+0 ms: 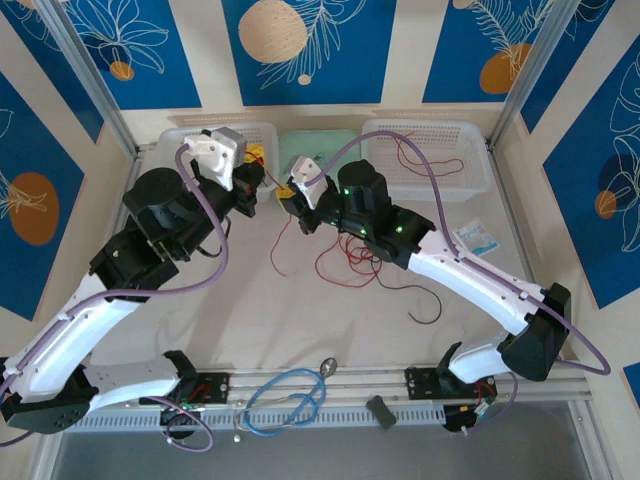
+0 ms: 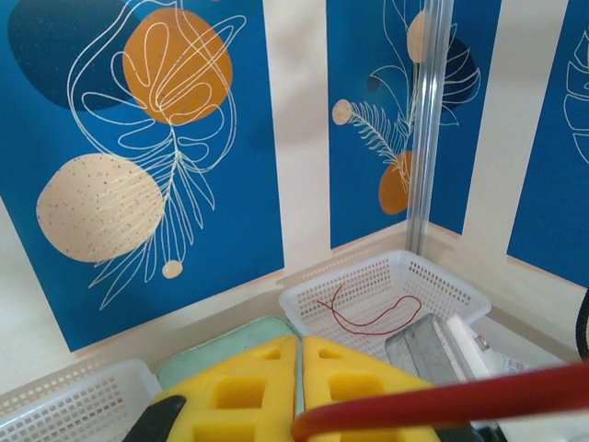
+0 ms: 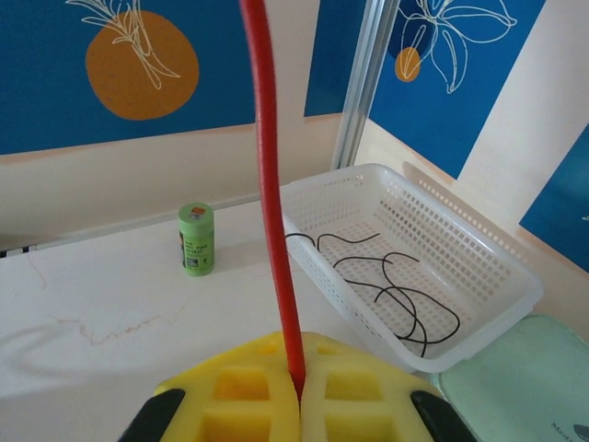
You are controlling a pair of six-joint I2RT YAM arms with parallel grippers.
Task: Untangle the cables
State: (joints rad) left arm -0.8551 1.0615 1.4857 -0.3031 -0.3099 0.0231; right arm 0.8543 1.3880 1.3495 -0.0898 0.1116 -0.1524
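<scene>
Bare counter [image 1: 270, 330] lies open between the left arm [image 1: 150, 240] and right arm [image 1: 450, 265], toward the near edge. Loose red cables [image 1: 345, 262] sprawl across the counter's middle. The left basket [image 1: 180, 135], green cloth [image 1: 320, 145] and right basket [image 1: 450, 140] line the far edge.

Arms [image 1: 470, 275] white, black; purple cables [image 1: 215, 215]; green lights [image 1: 345, 190]; yellow pincer pads [image 2: 239, 391].

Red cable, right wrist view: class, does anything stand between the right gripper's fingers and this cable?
Nothing visible does. The right gripper is shut on the red cable, which rises from between its yellow fingers. The white basket and green canister sit well beyond.
</scene>
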